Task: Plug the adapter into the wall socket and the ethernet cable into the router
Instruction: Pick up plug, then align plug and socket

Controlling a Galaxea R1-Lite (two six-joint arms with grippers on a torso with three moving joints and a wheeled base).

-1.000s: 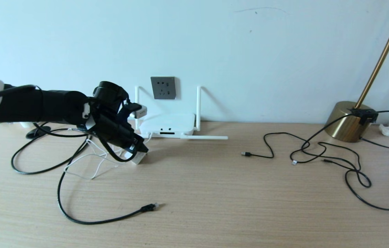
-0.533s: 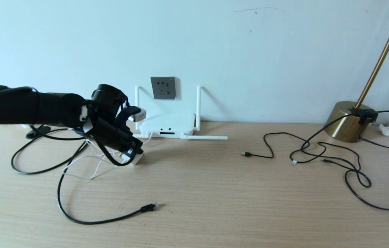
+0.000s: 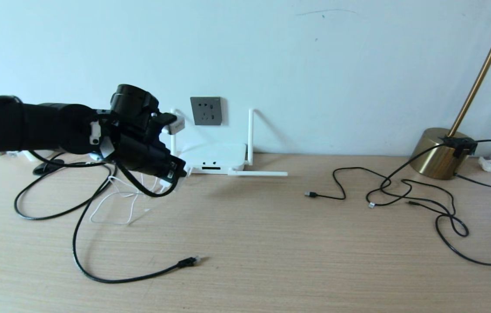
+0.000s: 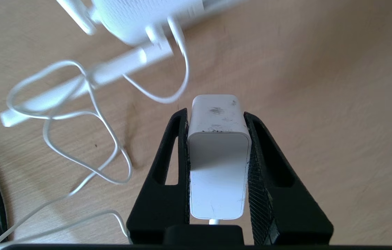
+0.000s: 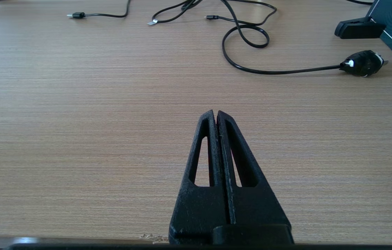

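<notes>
One adapter (image 4: pixel 217 152), one router (image 3: pixel 212 158), one wall socket (image 3: pixel 205 111) and one ethernet cable (image 3: pixel 110 278) were in sight, with two thinner black cables (image 3: pixel 402 191) lying at about three o'clock on the table (image 3: pixel 271 243). The left gripper (image 4: pixel 216 118) hung above the table at about ten o'clock in the head view, just in front of the router's left end, and its fingers (image 4: pixel 263 166) stood partly apart, clamped on both flat sides of the adapter, whose thin white cord (image 3: pixel 115 208) trailed in loops onto the table. The socket sat on the wall at twelve o'clock, above the router. The ethernet cable's plug (image 3: pixel 188 261) lay loose at six o'clock. The right gripper (image 5: pixel 215 114) hovered over bare table, fingers pressed together, holding nothing.
</notes>
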